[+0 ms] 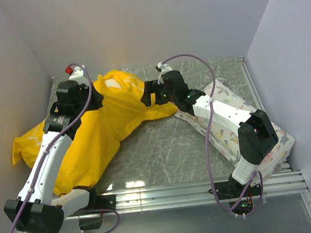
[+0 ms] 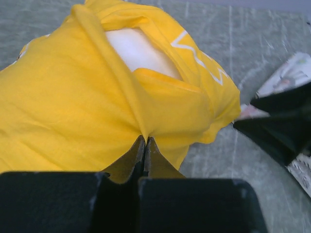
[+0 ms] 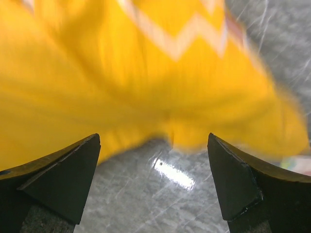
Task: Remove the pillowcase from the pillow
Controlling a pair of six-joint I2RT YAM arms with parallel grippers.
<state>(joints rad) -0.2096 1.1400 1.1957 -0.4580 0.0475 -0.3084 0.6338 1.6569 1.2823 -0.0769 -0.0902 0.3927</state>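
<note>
The pillowcase (image 1: pixel 99 139) lies crumpled across the left half of the bench (image 1: pixel 169 145). The pillow (image 2: pixel 138 51) shows white through the opening at its far end. The left claw (image 2: pixel 145 141) is pressed together, pinching a fold of the yellow fabric just beside that opening. The right claw (image 3: pixel 154 167) is spread wide and grips nothing, with the pillowcase's right edge just beyond its fingers. A printed pillow (image 1: pixel 280 142) lies under the right arm.

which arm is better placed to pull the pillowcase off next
Probably left. The left fingers are shut on a fold of the pillowcase just below the opening where the pillow shows. The right fingers are open, gripping nothing.
</note>
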